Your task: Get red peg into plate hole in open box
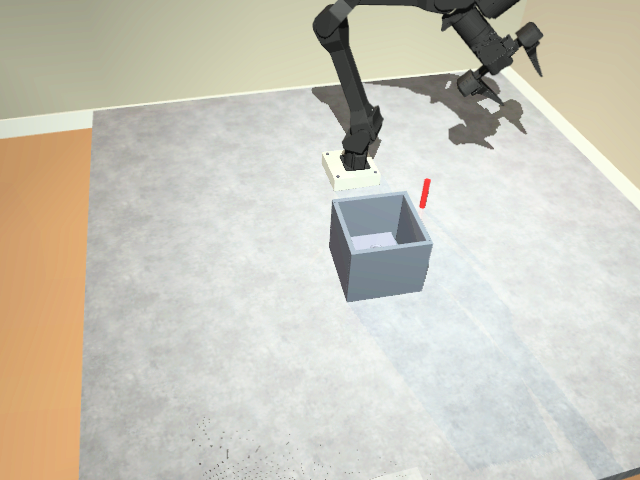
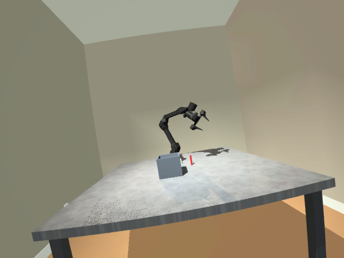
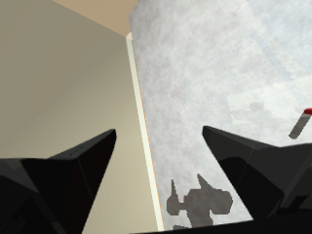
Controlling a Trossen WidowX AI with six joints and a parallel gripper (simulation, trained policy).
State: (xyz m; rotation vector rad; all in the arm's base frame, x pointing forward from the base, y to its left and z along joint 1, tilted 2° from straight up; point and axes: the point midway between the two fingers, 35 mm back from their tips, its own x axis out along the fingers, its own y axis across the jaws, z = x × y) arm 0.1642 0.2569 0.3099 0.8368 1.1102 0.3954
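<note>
The red peg (image 1: 424, 193) (image 2: 191, 160) stands upright on the table, just right of the box. In the wrist view only part of the peg's red end (image 3: 308, 111) shows at the right edge, with its shadow beside it. The blue-grey open box (image 1: 390, 271) (image 2: 170, 167) stands in front of the arm's base. A pale plate (image 1: 366, 240) lies at its bottom; its hole is partly hidden by the front wall. My gripper (image 1: 522, 90) (image 2: 206, 125) (image 3: 160, 131) is wide open and empty, high above the table, behind and to the right of the peg.
The arm's white base (image 1: 356, 180) sits just behind the box. The table (image 1: 206, 284) (image 2: 133, 191) (image 3: 180, 88) ends near the wall at the back. The arm's shadow falls on the table's back right part.
</note>
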